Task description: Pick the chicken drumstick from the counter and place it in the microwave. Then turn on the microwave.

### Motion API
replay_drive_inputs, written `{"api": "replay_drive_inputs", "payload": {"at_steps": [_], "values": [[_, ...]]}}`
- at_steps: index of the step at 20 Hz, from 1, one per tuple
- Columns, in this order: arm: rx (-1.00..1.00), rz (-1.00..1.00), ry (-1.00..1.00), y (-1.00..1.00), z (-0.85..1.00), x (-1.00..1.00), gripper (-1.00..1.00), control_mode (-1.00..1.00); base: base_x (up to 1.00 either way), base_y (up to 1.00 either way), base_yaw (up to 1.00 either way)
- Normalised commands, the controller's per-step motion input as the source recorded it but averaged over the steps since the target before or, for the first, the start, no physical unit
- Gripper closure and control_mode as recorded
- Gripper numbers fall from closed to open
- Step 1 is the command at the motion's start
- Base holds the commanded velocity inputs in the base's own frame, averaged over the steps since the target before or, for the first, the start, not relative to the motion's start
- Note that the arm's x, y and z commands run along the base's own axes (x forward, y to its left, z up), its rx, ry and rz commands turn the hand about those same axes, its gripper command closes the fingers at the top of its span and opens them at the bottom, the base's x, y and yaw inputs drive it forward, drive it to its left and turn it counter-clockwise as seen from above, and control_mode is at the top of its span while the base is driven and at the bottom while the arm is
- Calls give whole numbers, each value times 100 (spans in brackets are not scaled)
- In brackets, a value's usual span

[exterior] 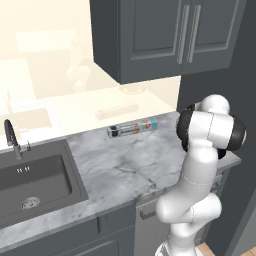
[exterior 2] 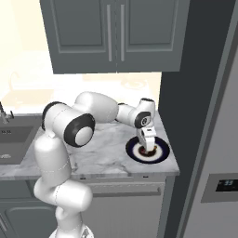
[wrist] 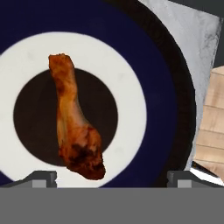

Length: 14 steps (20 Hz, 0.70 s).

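The chicken drumstick [wrist: 75, 124] lies in the dark centre of a round plate [wrist: 166, 65] with a navy rim and a white ring. Its thick meaty end points toward the hand and the thin bone end points away. My gripper [wrist: 112, 178] hovers straight above it, open, with one fingertip on each side of the meaty end and nothing between them. In the right base view the gripper [exterior 2: 148, 147] points down over the same plate [exterior 2: 132, 151], at the right end of the marbled counter [exterior 2: 102, 153]. The microwave is out of view.
A long foil box [exterior: 132, 128] lies at the back of the counter [exterior: 125, 160]. A dark sink [exterior: 35, 180] with a faucet [exterior: 12, 137] is to the left. Grey wall cabinets [exterior 2: 114, 32] hang overhead. A tall grey fridge [exterior 2: 218, 139] stands right of the plate.
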Motion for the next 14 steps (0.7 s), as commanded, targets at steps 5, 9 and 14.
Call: {"api": "replay_drive_inputs", "payload": {"at_steps": [5,9,14], "values": [[0,0,0,-8,-13,23,-100,-100,0,0,0],[0,0,0,-4,-12,24,-100,-100,0,0,0],[0,0,0,-1,-12,11,-100,-100,0,0,0]]}}
